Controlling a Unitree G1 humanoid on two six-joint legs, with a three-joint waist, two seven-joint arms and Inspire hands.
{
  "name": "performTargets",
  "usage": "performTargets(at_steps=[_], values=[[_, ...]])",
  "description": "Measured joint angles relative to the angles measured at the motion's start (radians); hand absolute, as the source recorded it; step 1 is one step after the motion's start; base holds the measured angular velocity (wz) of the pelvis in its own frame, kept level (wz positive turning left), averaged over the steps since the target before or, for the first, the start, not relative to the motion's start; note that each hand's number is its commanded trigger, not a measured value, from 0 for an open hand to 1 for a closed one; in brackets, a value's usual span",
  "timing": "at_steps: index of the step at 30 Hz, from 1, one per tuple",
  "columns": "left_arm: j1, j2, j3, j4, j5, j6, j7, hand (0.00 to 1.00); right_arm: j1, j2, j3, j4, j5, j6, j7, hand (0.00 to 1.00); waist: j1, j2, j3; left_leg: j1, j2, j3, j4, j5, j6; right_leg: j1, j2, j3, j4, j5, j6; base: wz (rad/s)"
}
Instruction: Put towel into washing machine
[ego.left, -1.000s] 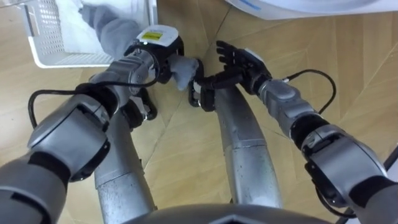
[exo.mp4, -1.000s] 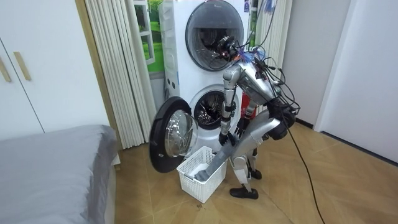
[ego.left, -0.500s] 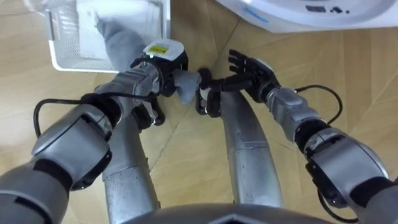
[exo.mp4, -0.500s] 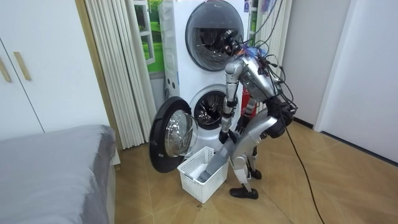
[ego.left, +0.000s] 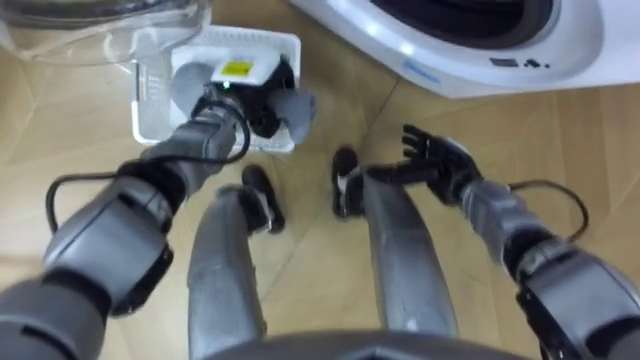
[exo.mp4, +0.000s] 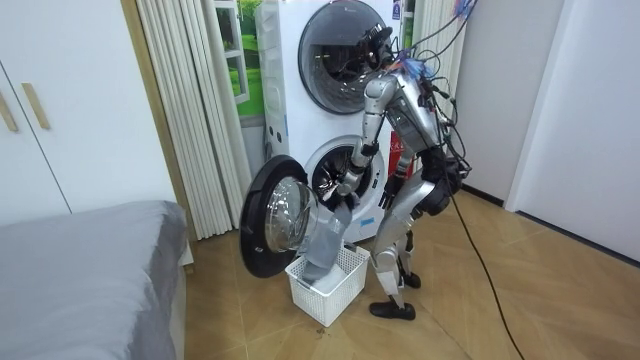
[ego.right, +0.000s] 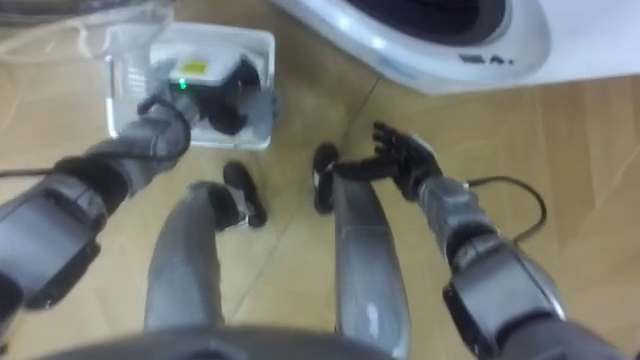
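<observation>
L hand (ego.left: 252, 102) clenched round grey towel (ego.left: 298, 112), held up over the basket (ego.left: 148, 100); towel hangs long-axis down, tail reaching into the basket, per room view; washer mouth (exo.mp4: 328, 180) lies fwd and to the robot's right of that fist; R hand (ego.left: 440, 160) — fingers spread, empty — by the thigh

Basket (exo.mp4: 335, 300) before washing machine (ego.left: 455, 62), towel (exo.mp4: 322, 235) hanging over basket, door (exo.mp4: 272, 215) beside

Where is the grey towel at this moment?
In the room view the grey towel hangs from the left hand over the white slatted laundry basket, beside the washing machine's open round door.
</observation>
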Motion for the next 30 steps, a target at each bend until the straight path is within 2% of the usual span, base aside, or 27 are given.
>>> performTargets(at_steps=[2, 5, 7, 8, 10, 12, 14, 17, 20, 22, 23, 27, 30], values=[[0.0, -0.008, 0.03, -0.015, -0.061, -0.006, 0.018, 1.0, 0.003, 0.002, 0.0, -0.003, -0.001, 0.0, 0.0, 0.0, 0.005, 0.005, -0.0003, 0.02, -0.013, -0.004, -0.016, 0.004, -0.001, 0.017, -0.007, -0.001, -0.006, -0.002, 0.003, 0.15], [0.01, -0.028, 0.056, -0.037, -0.217, -0.026, 0.018, 1.0, 0.003, 0.012, 0.0, -0.019, -0.041, 0.0, 0.001, 0.0, 0.008, 0.008, -0.0013, 0.047, -0.024, -0.008, -0.046, 0.014, -0.002, 0.045, -0.016, -0.009, -0.023, -0.003, 0.006, 0.13], [0.026, -0.051, 0.062, -0.069, -0.379, -0.028, -0.014, 1.0, 0.002, 0.017, 0.0, -0.02, -0.057, 0.002, 0.0, 0.0, 0.022, 0.008, -0.0014, 0.069, -0.033, -0.01, -0.065, 0.019, -0.003, 0.067, -0.021, -0.011, -0.035, -0.004, 0.008, 0.1], [0.035, -0.056, 0.064, -0.082, -0.425, -0.028, -0.029, 1.0, -0.001, 0.019, -0.001, -0.021, -0.068, 0.005, -0.001, 0.0, 0.026, 0.007, -0.0016, 0.075, -0.035, -0.009, -0.068, 0.019, -0.003, 0.07, -0.023, -0.01, -0.035, -0.005, 0.01, 0.0], [0.066, -0.084, 0.074, -0.13, -0.608, -0.028, -0.111, 1.0, -0.02, 0.022, -0.014, -0.029, -0.111, 0.023, -0.001, 0.0, 0.042, 0.007, -0.0019, 0.082, -0.047, -0.008, -0.081, 0.024, -0.002, 0.071, -0.029, -0.005, -0.035, -0.008, 0.014, 0.05], [0.106, -0.092, 0.072, -0.173, -0.732, -0.028, -0.184, 1.0, -0.025, 0.035, -0.034, -0.049, -0.148, 0.023, -0.002, 0.0, 0.052, 0.003, -0.0043, 0.084, -0.049, -0.009, -0.08, 0.025, -0.002, 0.071, -0.032, -0.007, -0.035, -0.009, 0.015, 0.05], [0.14, -0.099, 0.055, -0.19, -0.86, -0.026, -0.264, 1.0, -0.029, 0.048, -0.04, -0.079, -0.157, 0.024, 0.001, 0.0, 0.057, -0.001, -0.0114, 0.084, -0.049, -0.009, -0.079, 0.027, -0.002, 0.072, -0.033, -0.008, -0.034, -0.009, 0.015, 0.02], [0.173, -0.121, 0.013, -0.196, -1.083, 0.0, -0.41, 1.0, -0.056, 0.062, -0.04, -0.103, -0.176, 0.024, -0.001, 0.0, 0.064, -0.011, -0.0199, 0.092, -0.05, -0.012, -0.079, 0.031, 0.001, 0.085, -0.037, -0.016, -0.037, -0.009, 0.015, 0.05], [0.198, -0.121, 0.01, -0.196, -1.174, 0.018, -0.484, 1.0, -0.056, 0.062, -0.039, -0.103, -0.215, 0.041, -0.002, 0.0, 0.066, -0.023, -0.0314, 0.119, -0.048, -0.016, -0.085, 0.033, 0.0, 0.118, -0.034, -0.023, -0.054, -0.008, 0.014, 0.02], [0.221, -0.112, 0.004, -0.195, -1.27, 0.039, -0.532, 1.0, -0.043, 0.06, -0.039, -0.103, -0.225, 0.048, 0.004, 0.0, 0.068, -0.037, -0.047, 0.149, -0.045, -0.017, -0.108, 0.035, -0.002, 0.151, -0.024, -0.024, -0.079, 0.002, 0.014, -0.06], [0.225, -0.111, 0.005, -0.194, -1.288, 0.044, -0.542, 1.0, -0.043, 0.06, -0.04, -0.103, -0.23, 0.051, 0.005, 0.0, 0.068, -0.038, -0.0507, 0.154, -0.044, -0.018, -0.116, 0.037, -0.002, 0.157, -0.021, -0.025, -0.091, 0.009, 0.014, -0.11], [0.233, -0.108, 0.005, -0.194, -1.348, 0.087, -0.597, 1.0, -0.044, 0.054, -0.04, -0.103, -0.266, 0.066, 0.021, 0.0, 0.082, -0.036, -0.0538, 0.173, -0.046, -0.018, -0.159, 0.061, 0.002, 0.184, -0.005, -0.03, -0.149, 0.045, 0.017, -0.03], [0.251, -0.107, 0.004, -0.195, -1.389, 0.099, -0.627, 1.0, -0.039, 0.056, -0.05, -0.103, -0.314, 0.066, 0.032, 0.0, 0.095, -0.035, -0.0536, 0.174, -0.046, -0.018, -0.176, 0.073, 0.003, 0.19, -0.006, -0.033, -0.172, 0.058, 0.016, 0.03]])
